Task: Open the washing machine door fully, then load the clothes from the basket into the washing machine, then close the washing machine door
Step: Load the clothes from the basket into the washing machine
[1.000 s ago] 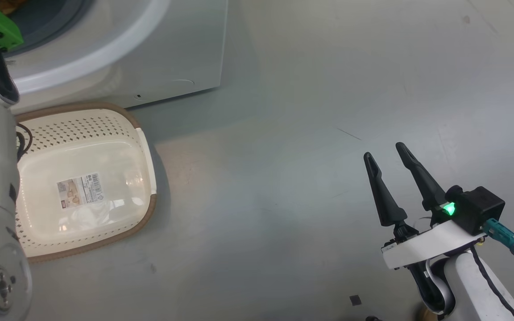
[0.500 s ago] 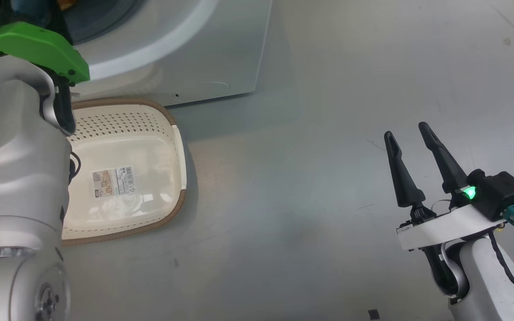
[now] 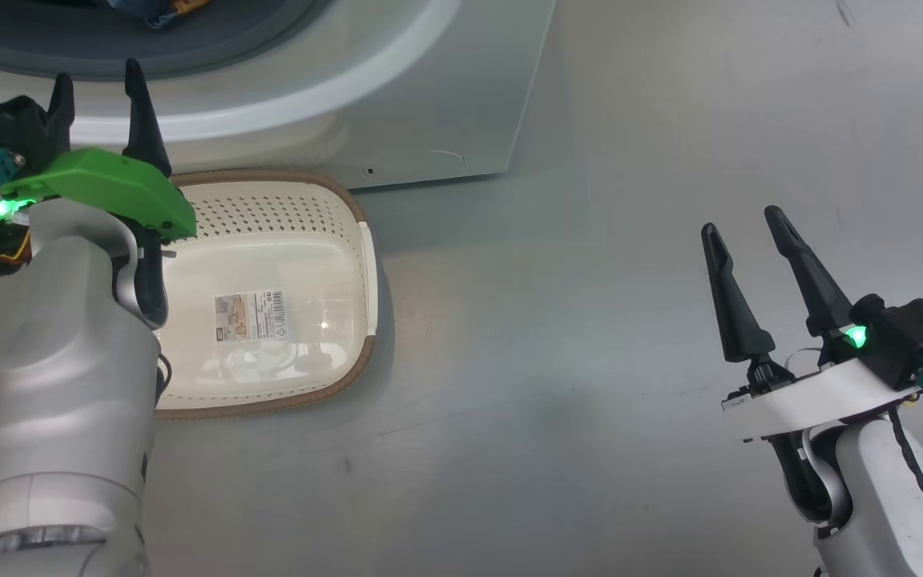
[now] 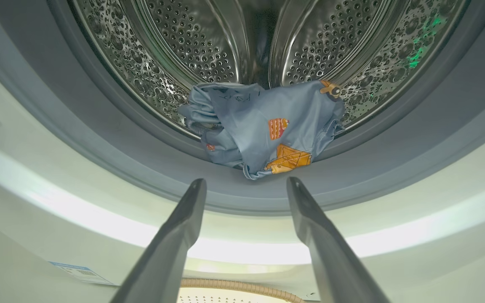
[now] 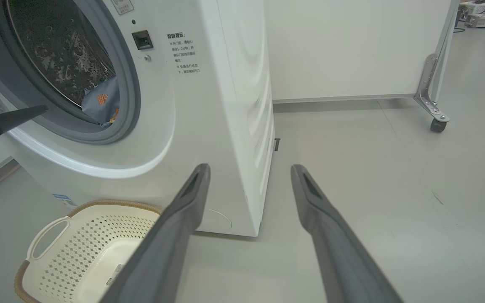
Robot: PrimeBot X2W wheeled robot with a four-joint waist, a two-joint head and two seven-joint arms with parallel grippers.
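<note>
Ahead of the left gripper [image 4: 246, 182]: the clothes [image 4: 267, 126], a crumpled light blue bundle with orange figures, lie at the front of the steel drum [image 4: 183, 42], well beyond the fingertips.
Left gripper state: released, with the fingers spread wide and nothing between them. It points into the mouth of the washing machine [image 5: 209, 105].
Below the left gripper: the basket [image 3: 269, 216] sits on the floor [image 3: 590, 361] against the machine's front, with just a sticker [image 3: 249, 314] on its bottom.
Right gripper [image 3: 742, 220] state: released, with the fingers apart and bare, over open floor well to the side of machine and basket.
Step, as judged: loading looks done, and the door has yet to be closed.
Risk one: the lowest fold of the clothes hangs over the grey seal [image 4: 99, 139]. A door swung shut now would likely pinch it or fail to latch.
Risk two: the bundle lies shallow, near the lip, so a nudge could slide it out toward the basket.
Risk three: the left arm, in front of the opening, would block the door's swing.
</note>
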